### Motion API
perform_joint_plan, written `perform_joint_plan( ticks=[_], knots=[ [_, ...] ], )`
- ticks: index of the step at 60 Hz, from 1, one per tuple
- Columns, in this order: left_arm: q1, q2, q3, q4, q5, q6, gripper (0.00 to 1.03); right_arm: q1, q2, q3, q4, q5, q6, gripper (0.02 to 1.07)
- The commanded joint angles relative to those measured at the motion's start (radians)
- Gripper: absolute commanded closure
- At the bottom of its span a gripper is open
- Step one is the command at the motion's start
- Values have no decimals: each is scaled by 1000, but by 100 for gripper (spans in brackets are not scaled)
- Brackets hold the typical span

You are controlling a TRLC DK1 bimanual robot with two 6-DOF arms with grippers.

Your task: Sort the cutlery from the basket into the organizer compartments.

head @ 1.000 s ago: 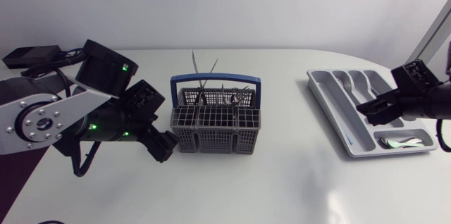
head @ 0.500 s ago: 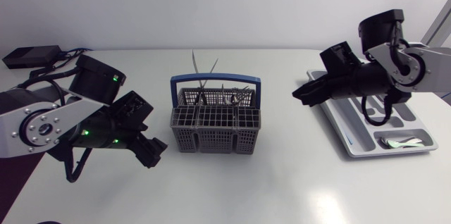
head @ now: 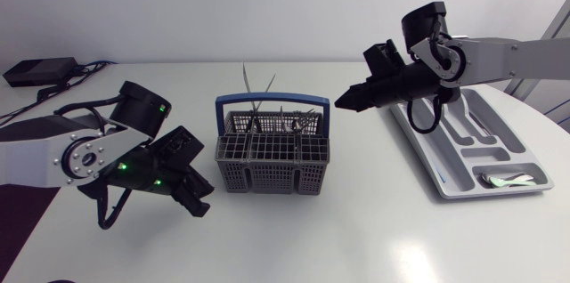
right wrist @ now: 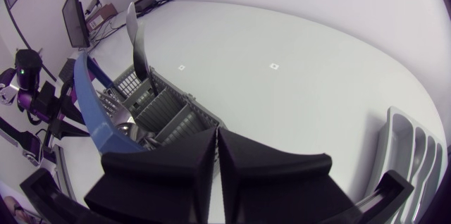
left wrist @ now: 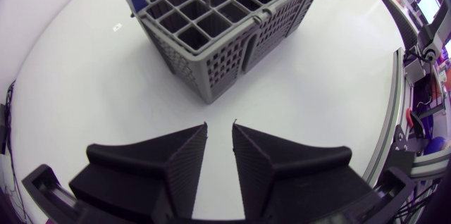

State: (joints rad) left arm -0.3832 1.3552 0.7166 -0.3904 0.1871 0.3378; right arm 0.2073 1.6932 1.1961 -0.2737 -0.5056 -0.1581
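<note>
White table (head: 356, 238), nothing fancy. Spotted the blue-handled grey basket (head: 272, 154) mid-table, just ahead of the left gripper (head: 199, 205) and not touching it. Found the organizer (head: 427, 154) well off to the right. Caught the right gripper (head: 345, 105) hanging between basket and organizer, nearer the basket. Saw left fingers a narrow gap apart, holding nothing; right fingers pressed together, also empty. Noticed cutlery (right wrist: 137, 44) poking up from the basket's rear cells. Couldn't make out the pale piece (head: 508, 179) in the organizer's nearest compartment.
</note>
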Motion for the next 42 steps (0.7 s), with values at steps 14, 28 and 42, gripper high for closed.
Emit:
perform_joint_plan(
  ticks=[14,28,42],
  knots=[
    [18,88,67,25,97,6,99,38,39,25,-50,-67,32,102],
    [35,179,118,62,123,0,99,57,6,-16,-105,-108,17,101],
    [93,245,144,117,123,12,99,83,-78,-98,-159,-126,-3,102]
  ],
)
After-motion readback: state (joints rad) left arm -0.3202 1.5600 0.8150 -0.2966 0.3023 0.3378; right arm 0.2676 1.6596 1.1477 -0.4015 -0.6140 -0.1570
